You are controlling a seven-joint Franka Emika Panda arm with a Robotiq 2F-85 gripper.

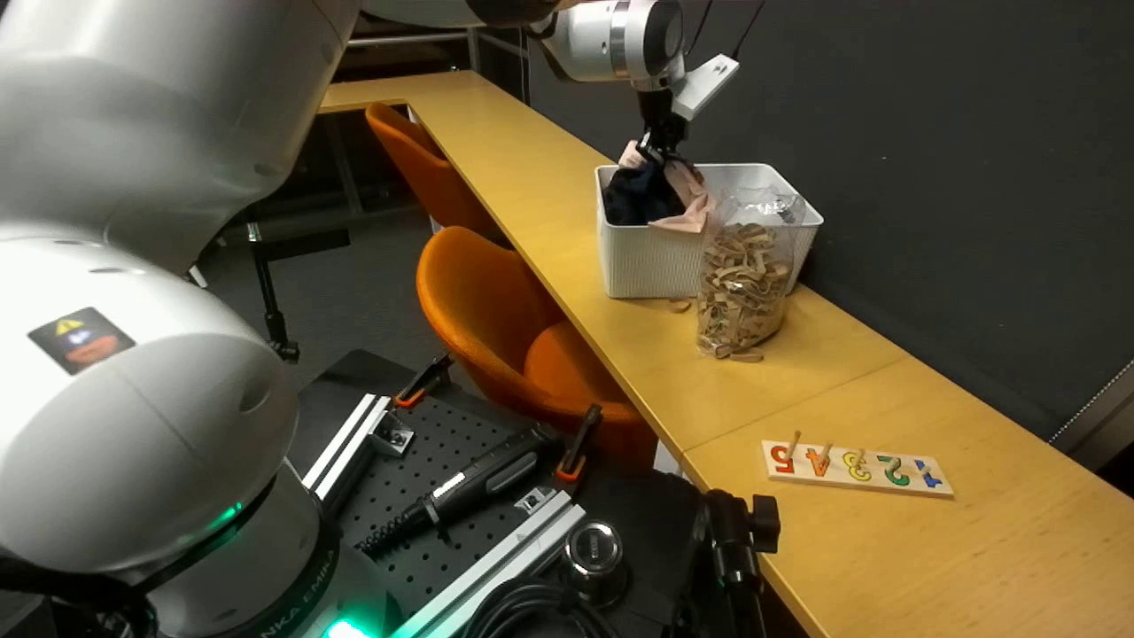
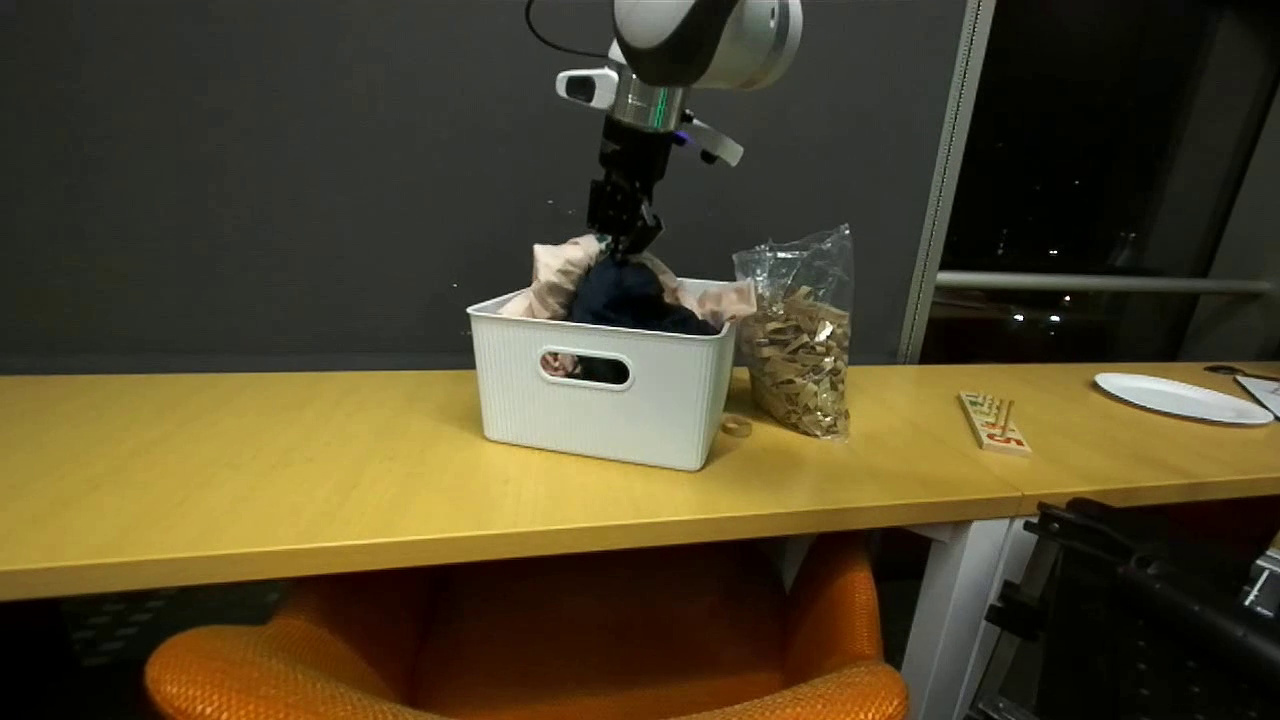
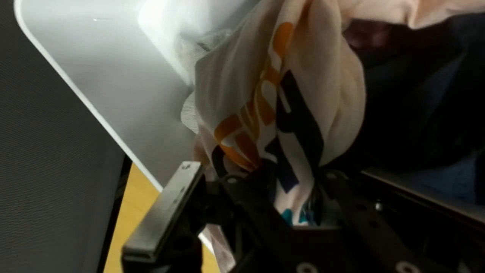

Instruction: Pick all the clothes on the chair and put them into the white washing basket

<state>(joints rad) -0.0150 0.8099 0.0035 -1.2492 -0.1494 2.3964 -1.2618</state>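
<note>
In an exterior view, our black two-finger gripper pinches pale-pink printed cloth above the white plastic basket, left of centre.

in an exterior view the bottom edge cuts off the orange chair and the white basket hides much of the clothes, while in the wrist view the gripper visibly holds some.

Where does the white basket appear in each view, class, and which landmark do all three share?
In an exterior view: white basket, upper half, right of centre.
In an exterior view: white basket, near centre.
Wrist view: white basket, mainly upper left, cropped.
Shared landmark: pale pink cloth.
</note>
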